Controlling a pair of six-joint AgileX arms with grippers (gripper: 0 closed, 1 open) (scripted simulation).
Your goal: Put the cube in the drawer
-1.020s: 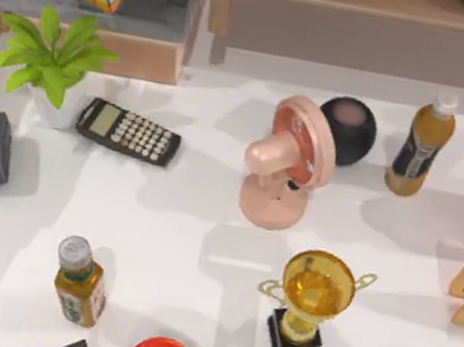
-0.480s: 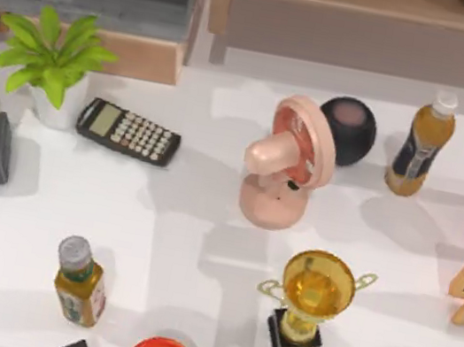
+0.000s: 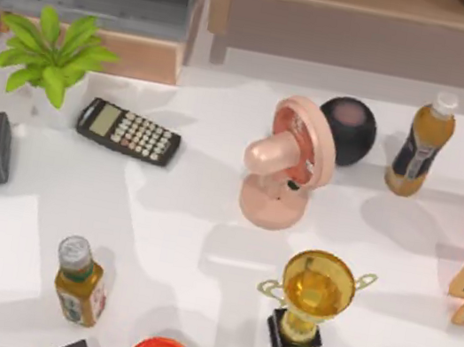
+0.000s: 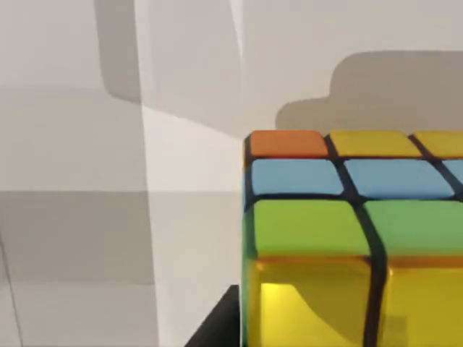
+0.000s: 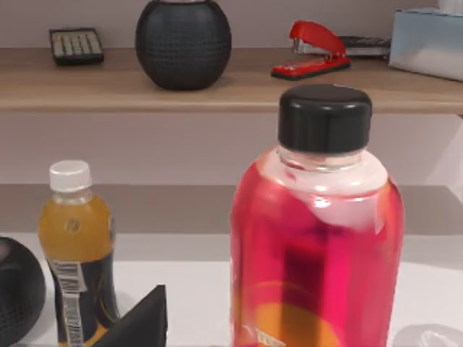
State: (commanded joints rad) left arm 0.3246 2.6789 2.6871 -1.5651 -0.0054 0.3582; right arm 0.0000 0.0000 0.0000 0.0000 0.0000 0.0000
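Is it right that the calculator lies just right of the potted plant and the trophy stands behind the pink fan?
Not quite. In the top view the calculator does lie just right of the potted plant, but the trophy stands in front of the pink fan, nearer the table's front edge.

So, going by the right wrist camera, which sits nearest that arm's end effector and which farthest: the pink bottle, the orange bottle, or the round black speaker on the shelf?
1. pink bottle: right up close in front.
2. orange bottle: farther back, below the wooden shelf.
3. round black speaker: farthest, up on that shelf.
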